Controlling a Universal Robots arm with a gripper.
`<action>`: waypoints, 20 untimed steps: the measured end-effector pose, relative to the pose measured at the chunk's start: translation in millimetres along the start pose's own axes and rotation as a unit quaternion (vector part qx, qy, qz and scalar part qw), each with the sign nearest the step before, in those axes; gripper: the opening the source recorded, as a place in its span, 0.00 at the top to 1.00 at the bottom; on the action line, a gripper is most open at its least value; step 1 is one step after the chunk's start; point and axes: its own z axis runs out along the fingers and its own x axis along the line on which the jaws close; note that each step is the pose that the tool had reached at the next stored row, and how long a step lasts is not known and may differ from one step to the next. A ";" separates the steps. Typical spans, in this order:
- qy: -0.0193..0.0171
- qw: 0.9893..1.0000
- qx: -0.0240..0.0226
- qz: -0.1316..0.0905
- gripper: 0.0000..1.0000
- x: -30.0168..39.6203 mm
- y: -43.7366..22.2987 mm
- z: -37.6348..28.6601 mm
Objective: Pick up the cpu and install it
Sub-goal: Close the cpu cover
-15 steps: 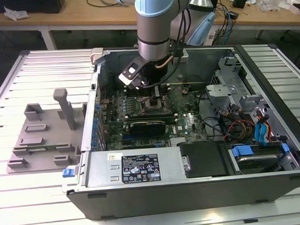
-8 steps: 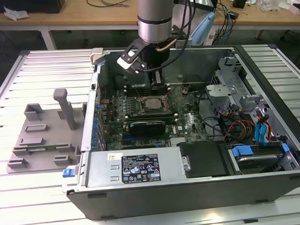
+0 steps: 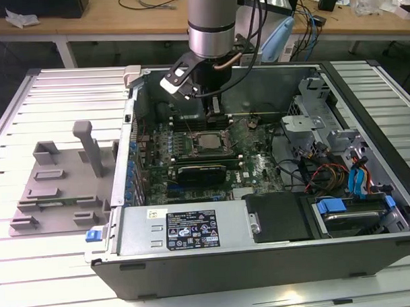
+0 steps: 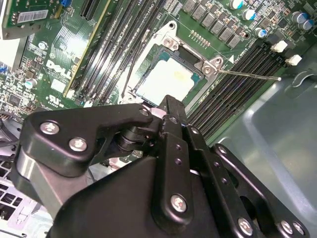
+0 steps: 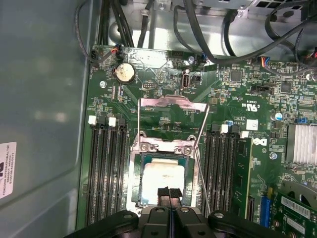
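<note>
One cpu [image 5: 166,179], sitting flat inside the socket [image 5: 134,173], shiny top up; it also shows in the second wrist view [image 4: 167,82] and the exterior view [image 3: 206,141]. One gripper [image 5: 168,195], directly over the socket. Its two fingertips [image 5: 162,194] are pressed together with no gap and nothing between them. In the first wrist view the tips overlap the cpu edge on the side of the socket away from the raised load plate [image 5: 171,105]. The cpu lies straight below the jaws, just off toward the load plate side. I can't tell if the tips touch the chip or hover just above it; the exterior view suggests a small gap. The cpu is near square with no real long axis, and its edges run parallel to the memory slots [image 5: 109,168]. The load plate is flipped open, so the cpu is not clamped down. Counts: one socket, one load plate, two wire levers [image 5: 199,144] that I can make out beside the socket, two banks of memory slots (one on each side of the socket), one coin battery [image 5: 124,73] beyond the load plate, one motherboard [image 5: 237,99]. Judged stage: chip seated, socket not yet closed.
</note>
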 end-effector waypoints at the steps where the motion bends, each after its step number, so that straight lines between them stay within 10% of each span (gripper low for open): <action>1: 0.000 1.000 0.000 0.000 0.89 0.0 0.0 -0.2; 8: 0.001 1.000 0.000 0.000 0.89 -0.1 0.0 -1.8; 12: 0.001 1.000 0.000 0.000 0.89 -0.3 0.7 -17.4; 20: 0.001 1.000 0.000 0.000 0.89 -0.9 9.7 -18.4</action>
